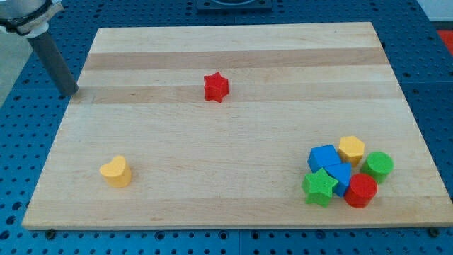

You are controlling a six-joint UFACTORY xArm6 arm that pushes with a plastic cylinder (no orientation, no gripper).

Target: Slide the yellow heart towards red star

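Yellow heart (116,171): view's lower left of the wooden board (233,64), well apart from red star (216,87) at upper centre. My tip (73,92): off the board's left edge, far from both; a bare rod, no jaws to open or close. Progress: none apparent; the entire slide remains.

text: none readable | labels: none | numbers: none | checked: wooden board (233,205), coloured blocks, blue perforated table (28,134)
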